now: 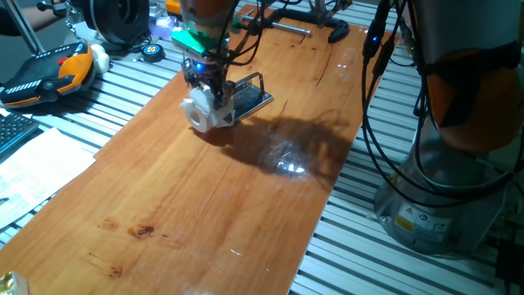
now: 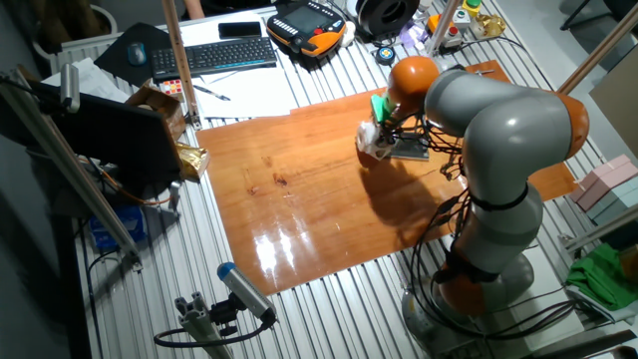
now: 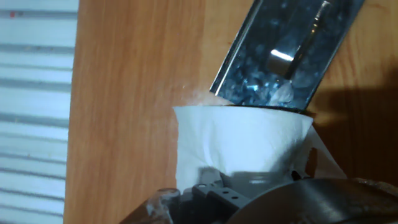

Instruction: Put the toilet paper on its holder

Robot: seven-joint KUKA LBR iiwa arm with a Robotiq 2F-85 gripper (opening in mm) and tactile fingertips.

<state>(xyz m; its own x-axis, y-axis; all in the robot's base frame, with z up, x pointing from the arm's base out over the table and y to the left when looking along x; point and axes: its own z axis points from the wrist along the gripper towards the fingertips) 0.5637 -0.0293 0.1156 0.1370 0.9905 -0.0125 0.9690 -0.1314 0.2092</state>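
While the gripper [image 1: 206, 88] is clamped on the toilet paper [image 1: 205, 112], the roll sits low over the wooden surface [image 1: 196, 205], right up against the near end of the dark metal holder [image 1: 250, 96], basically touching it.

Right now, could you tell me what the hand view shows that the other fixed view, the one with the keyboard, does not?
Only the hand view shows the holder's speckled, shiny plate up close, with the far edge of the toilet paper overlapping its near end and a loose flap at the roll's right. Only the other fixed view shows the whole arm, the wooden board, and a keyboard behind. Both show the roll at the gripper, meeting the holder on the board.
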